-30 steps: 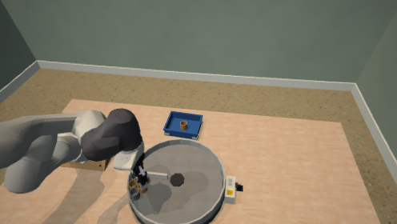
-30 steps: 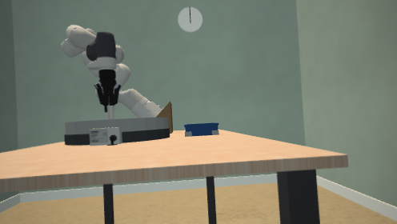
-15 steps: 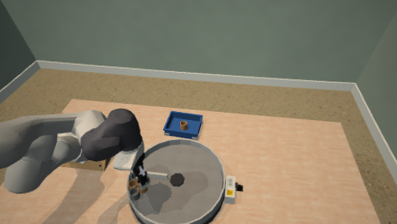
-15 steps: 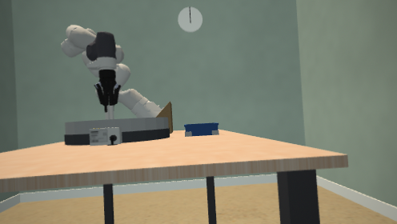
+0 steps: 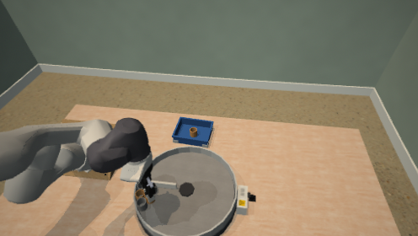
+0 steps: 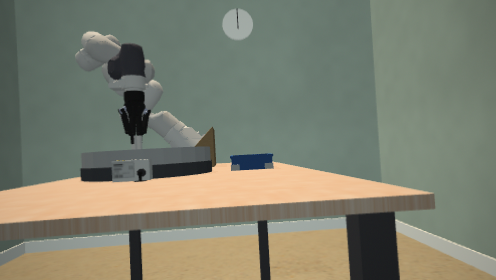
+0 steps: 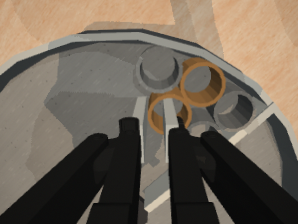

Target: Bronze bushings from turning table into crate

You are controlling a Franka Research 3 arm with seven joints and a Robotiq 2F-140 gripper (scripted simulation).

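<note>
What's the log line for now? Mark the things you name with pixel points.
crate (image 5: 181,136) (image 6: 251,162): one bronze bushing (image 5: 193,133) | turning table (image 5: 233,187) (image 6: 180,156) (image 7: 140,36): bronze bushings (image 5: 140,191) (image 7: 188,94), steel bushings (image 5: 142,206) (image 7: 245,112) | gripper (image 5: 149,195) (image 6: 136,141) (image 7: 154,110): by bronze, grip unclear

The crate (image 5: 180,126) (image 6: 251,161) is blue, the walls (image 5: 211,38) (image 6: 300,75) grey-green, the claw (image 6: 134,117) (image 7: 154,110) black.
</note>
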